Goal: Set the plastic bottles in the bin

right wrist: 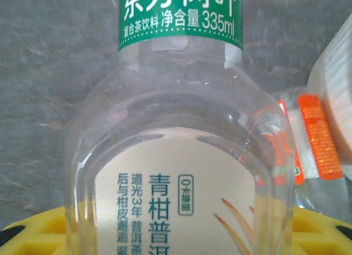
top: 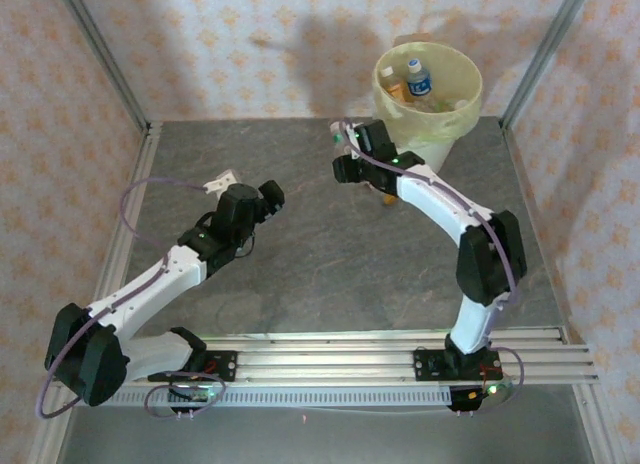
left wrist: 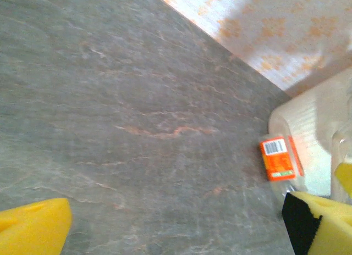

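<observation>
A clear plastic bottle with a green neck band and a cream label sits between the yellow pads of my right gripper, which is shut on it. From above, that gripper is at the far middle of the table, the bottle poking out beyond it, just left of the bin. Inside the bin lie a blue-labelled bottle and an amber one. An orange-labelled bottle lies on the table by the bin's foot. My left gripper stands open and empty over bare table.
The grey stone-patterned table is walled by patterned panels with metal posts at the back corners. The bin's white wall stands close to the orange-labelled bottle. The right forearm passes over that bottle.
</observation>
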Robot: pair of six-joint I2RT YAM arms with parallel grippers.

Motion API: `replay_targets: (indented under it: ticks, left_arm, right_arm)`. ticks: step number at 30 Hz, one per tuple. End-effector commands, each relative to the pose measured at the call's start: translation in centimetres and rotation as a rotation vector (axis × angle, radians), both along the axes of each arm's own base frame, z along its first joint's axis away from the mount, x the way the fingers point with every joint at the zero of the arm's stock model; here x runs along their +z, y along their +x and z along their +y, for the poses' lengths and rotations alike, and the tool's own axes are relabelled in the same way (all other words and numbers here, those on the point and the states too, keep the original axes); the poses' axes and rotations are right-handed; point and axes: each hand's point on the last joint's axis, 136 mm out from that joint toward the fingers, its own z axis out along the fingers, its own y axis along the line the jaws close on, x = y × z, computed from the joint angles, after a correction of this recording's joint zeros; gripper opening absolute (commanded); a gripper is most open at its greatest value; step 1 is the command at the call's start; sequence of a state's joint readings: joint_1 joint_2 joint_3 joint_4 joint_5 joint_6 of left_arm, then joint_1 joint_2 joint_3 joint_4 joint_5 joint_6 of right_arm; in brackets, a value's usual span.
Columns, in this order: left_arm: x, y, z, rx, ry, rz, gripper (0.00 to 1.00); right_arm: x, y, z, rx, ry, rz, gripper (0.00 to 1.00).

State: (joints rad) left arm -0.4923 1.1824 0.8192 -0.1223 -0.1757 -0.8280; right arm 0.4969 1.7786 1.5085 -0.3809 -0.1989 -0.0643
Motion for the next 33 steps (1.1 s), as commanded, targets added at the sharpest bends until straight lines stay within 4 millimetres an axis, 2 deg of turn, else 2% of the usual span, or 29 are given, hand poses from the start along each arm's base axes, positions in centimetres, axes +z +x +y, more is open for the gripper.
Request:
replay_targets:
  ticks: [1,8,12,15,20,25,33]
  left_arm:
    - [2.7,1.0,-3.3,-0.13,-0.037,-0.08,1.0]
    - [4.5,1.5,-7.7,-0.292,-0.025,-0.117,1.0]
    - [5.1,1.6,-9.6,-0.344,-0.014,-0.127,1.0]
    - [4.9,1.6,-10.4,-0.36,-0.012,-0.119,1.0]
    - [4.1,1.6,-10.5,-0.356,-0.01,-0.098,1.0]
    - [3.8,1.4,-9.9,-0.338,0.011,-0.083,1.0]
    - [3.3,1.0,-8.1,-0.266,0.042,-0.069,1.0]
  right_arm:
    - [3.2,-0.7,0.0,0.031,0.025,-0.079,0.45]
    - [9.1,-2.1,-0.5,0.049,0.086,-0.172,0.44]
    - [11.6,-2.1,-1.7,0.046,0.085,-0.205,0.44]
    - [13.8,-1.6,-3.5,0.032,0.086,-0.245,0.44]
    - [17.2,0.8,-7.7,-0.029,0.095,-0.308,0.44]
    - [20.2,3.7,-11.2,-0.076,0.082,-0.341,0.44]
    - [22.4,7.6,-15.7,-0.152,0.004,-0.379,0.45]
